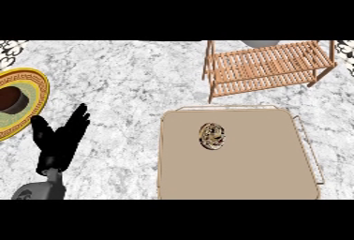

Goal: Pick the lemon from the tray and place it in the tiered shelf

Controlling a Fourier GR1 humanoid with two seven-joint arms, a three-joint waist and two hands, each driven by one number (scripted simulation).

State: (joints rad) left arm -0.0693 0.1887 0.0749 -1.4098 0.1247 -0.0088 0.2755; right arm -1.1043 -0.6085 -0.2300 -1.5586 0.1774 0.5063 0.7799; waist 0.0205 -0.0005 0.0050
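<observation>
A small oval, mottled yellow-brown lemon [212, 136] lies on the beige tray [262, 164], toward its upper left. The wooden slatted tiered shelf [268, 65] stands behind the tray at the upper right, with nothing visible on its top slats. My left hand [61, 138] rests open at the lower left, fingers straight and pointing up, well apart from the tray and the lemon. My right hand does not show anywhere in the head view.
A round plate with a gold patterned rim [34, 93] sits at the left edge, with a dark brown cup-like object [12, 99] on it. A pale object [261, 44] peeks in behind the shelf. The counter is grey-white marble.
</observation>
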